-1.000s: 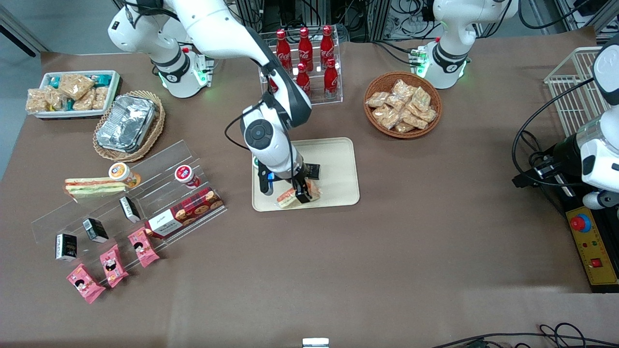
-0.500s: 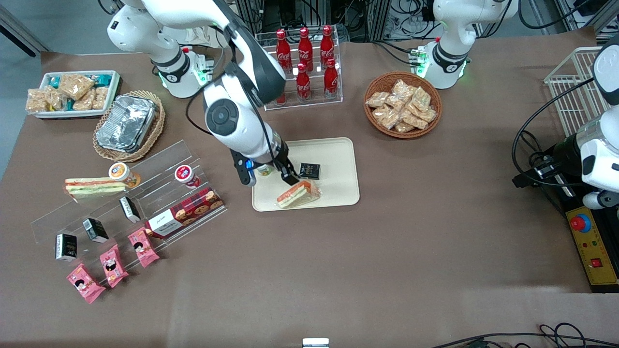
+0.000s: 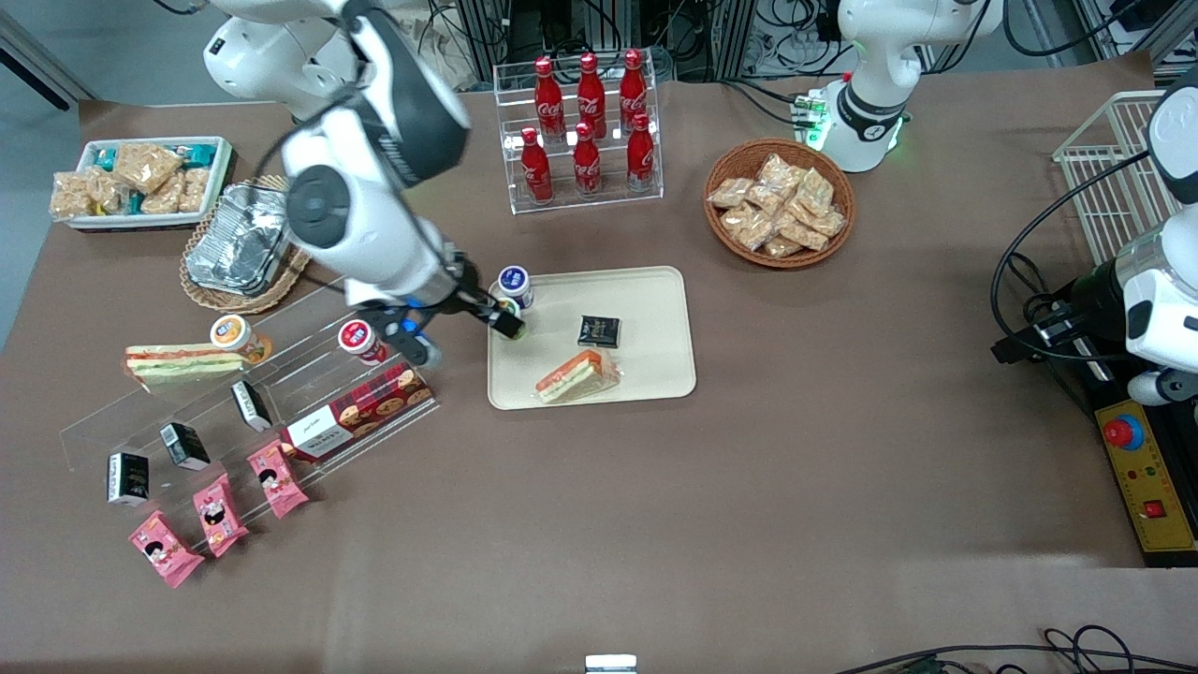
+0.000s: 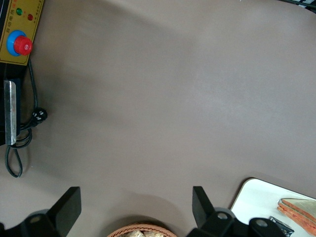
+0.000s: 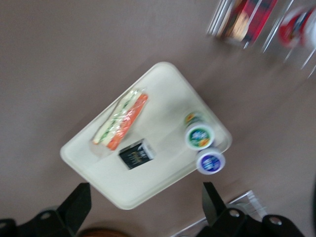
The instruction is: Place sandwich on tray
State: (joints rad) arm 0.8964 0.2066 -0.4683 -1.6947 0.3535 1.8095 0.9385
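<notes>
The sandwich (image 3: 577,376), a clear-wrapped wedge with an orange edge, lies flat on the cream tray (image 3: 655,356), near the tray's edge closest to the front camera. My right gripper (image 3: 468,339) is open and empty. It hangs above the table beside the tray's end, toward the working arm's end, apart from the sandwich. The right wrist view looks down on the sandwich (image 5: 121,121) and the tray (image 5: 163,89) between the spread gripper (image 5: 144,207) fingers. The left wrist view shows a corner of the tray (image 4: 256,197) and the sandwich (image 4: 298,210).
A black packet (image 3: 599,330) and a green-lidded cup (image 5: 199,137) sit on the tray, with a blue-lidded cup (image 3: 515,281) at its corner. Nearby stand a cola bottle rack (image 3: 585,122), a snack basket (image 3: 779,201), a foil container (image 3: 243,239), an acrylic shelf (image 3: 281,318) and another sandwich (image 3: 178,362).
The gripper stayed open, and the sandwich stays on the tray. The arm rose and swung away toward the working arm's end, uncovering the cups.
</notes>
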